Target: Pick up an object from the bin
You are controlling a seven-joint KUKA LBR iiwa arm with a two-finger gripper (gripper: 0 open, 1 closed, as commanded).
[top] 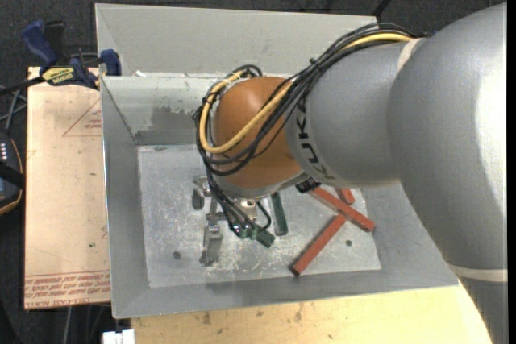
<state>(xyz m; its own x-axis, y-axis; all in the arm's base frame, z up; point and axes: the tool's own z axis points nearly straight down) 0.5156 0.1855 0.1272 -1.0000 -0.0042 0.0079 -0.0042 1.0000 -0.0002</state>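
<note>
My gripper (211,247) hangs below the orange dome, low over the bin floor in the front left part of the bin. Nothing shows in it. Just to its right lies a dark green bar (279,216), partly hidden under the dome, with a small green piece (262,235) beside it. Further right, two long red sticks lie crossed: one (321,243) runs toward the front of the bin, the other (351,213) lies across its upper end.
The arm and its orange, cable-wrapped dome cover the middle and right of the bin. Bare scuffed floor lies left of the gripper, up to the bin's left wall.
</note>
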